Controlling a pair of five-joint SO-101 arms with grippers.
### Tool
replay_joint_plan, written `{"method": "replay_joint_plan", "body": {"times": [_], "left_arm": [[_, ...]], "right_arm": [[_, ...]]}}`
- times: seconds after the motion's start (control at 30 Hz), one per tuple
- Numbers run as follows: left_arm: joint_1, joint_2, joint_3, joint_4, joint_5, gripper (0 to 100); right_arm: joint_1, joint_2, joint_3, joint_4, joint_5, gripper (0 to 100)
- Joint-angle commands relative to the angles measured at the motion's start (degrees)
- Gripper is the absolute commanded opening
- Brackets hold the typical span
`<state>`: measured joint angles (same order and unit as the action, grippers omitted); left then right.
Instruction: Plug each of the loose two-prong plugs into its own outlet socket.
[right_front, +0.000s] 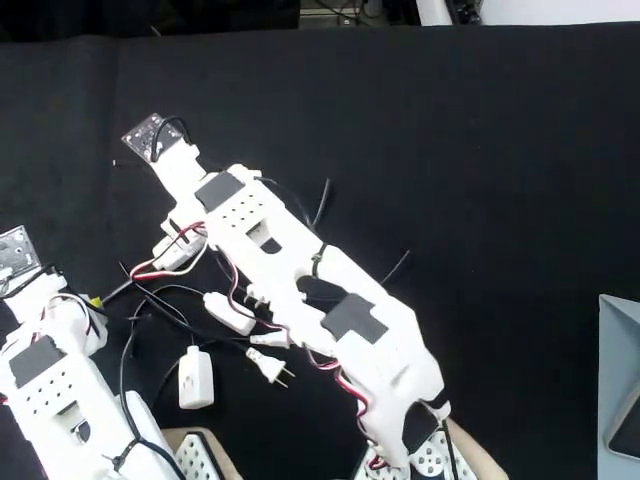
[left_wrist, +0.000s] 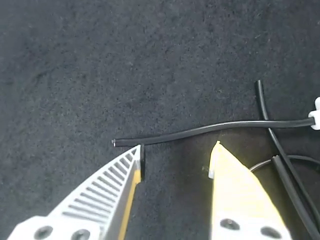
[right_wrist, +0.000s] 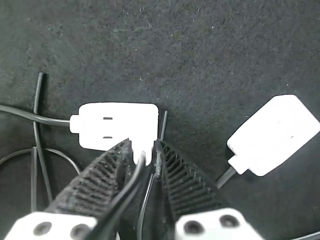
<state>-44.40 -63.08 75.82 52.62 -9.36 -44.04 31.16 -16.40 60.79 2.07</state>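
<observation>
We logged both arms as white printed shells. The right arm (right_front: 300, 270) had black rectangular patches on top, rows of small holes, a black zip tie (right_front: 318, 263), and red, white and black wires (right_front: 345, 385) along its side. The left arm (right_front: 50, 390) looked the same: white, one black patch, a grid of holes. Each carried a small grey plate (right_front: 150, 137) at its end. On the left gripper (left_wrist: 177, 147) we noted one white ribbed finger (left_wrist: 102, 187) edged in yellow, the other faced pale yellow, and dark screws (left_wrist: 227, 223) in white mounts. The right gripper (right_wrist: 143, 145) had black ridged pads (right_wrist: 185, 175), white mounts and dark screw holes (right_wrist: 192, 226).
</observation>
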Motion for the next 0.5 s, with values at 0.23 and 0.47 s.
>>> {"method": "replay_joint_plan", "body": {"times": [0.23, 0.47], "left_arm": [[-0.04, -0.79, -0.40, -0.79, 0.53, 22], [-0.04, -0.79, -0.40, -0.79, 0.53, 22]], "right_arm": [[-1.14, 2.77, -3.38, 0.18, 0.53, 1.2], [-1.93, 7.34, -7.60, 2.73, 0.62, 1.2]]}}
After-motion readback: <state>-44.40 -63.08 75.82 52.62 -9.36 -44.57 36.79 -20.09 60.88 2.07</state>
